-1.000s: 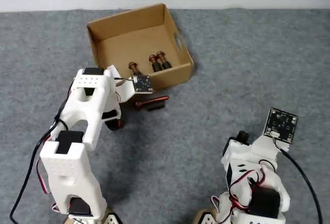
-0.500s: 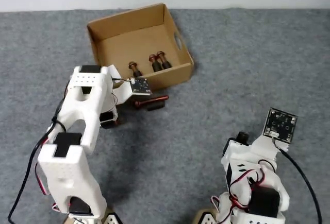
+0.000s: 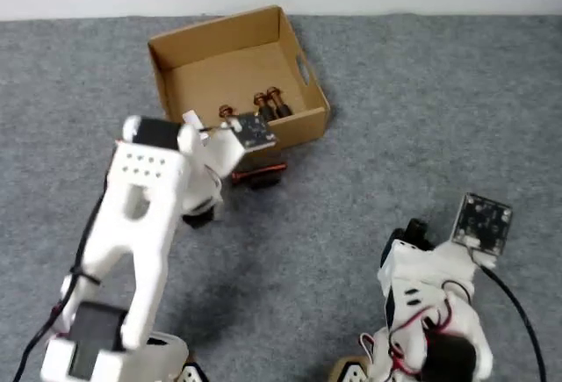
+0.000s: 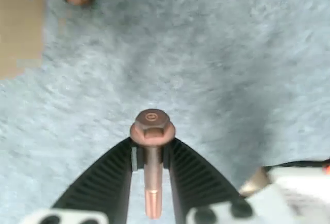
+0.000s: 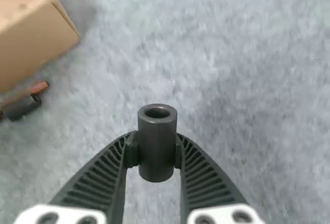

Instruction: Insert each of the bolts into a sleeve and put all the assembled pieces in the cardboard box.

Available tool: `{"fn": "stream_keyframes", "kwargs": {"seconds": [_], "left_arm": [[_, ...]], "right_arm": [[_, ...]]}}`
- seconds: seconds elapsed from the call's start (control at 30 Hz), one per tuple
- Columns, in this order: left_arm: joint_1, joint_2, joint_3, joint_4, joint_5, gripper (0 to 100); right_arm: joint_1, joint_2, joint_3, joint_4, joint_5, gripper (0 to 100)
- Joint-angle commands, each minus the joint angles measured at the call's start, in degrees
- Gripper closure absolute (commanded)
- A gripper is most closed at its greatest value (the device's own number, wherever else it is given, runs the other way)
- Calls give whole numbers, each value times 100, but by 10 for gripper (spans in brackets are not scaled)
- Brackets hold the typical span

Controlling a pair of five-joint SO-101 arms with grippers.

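Note:
My left gripper [image 4: 152, 150] is shut on a copper bolt [image 4: 151, 131], gripping the shank just below the hex head, above the grey carpet. My right gripper [image 5: 156, 149] is shut on a dark sleeve [image 5: 157, 140], held upright with its bore open toward the camera. The cardboard box [image 3: 176, 53] stands at the back and holds three assembled pieces [image 3: 261, 104] along its near wall. In front of the box lie a loose bolt [image 3: 263, 169] and a loose sleeve [image 3: 260, 181], which the right wrist view also catches as bolt [image 5: 32, 88] and sleeve [image 5: 20, 107].
The left arm [image 3: 145, 189] rises high over the carpet left of centre. The right arm [image 3: 430, 285] sits low at the front right. A box corner [image 5: 31, 23] lies close to the loose parts. Open grey carpet spreads between the two arms.
The left arm has lifted off the carpet with the bolt in its gripper and swung up toward the camera. The right arm has shifted slightly.

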Motion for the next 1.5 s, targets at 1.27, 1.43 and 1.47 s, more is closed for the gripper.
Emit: {"fn": "stream_keyframes", "kwargs": {"seconds": [1.27,1.43,1.47], "left_arm": [[1705,-6514,4558,-6040,5468,994],[1960,-7209,4620,-6022,5459,994],[2048,-7332,4664,-6031,5442,994]], "right_arm": [[-3574,-268,18,-312,220,991],[-3952,-268,18,-312,220,990],[-3996,-259,18,-312,220,990]]}}
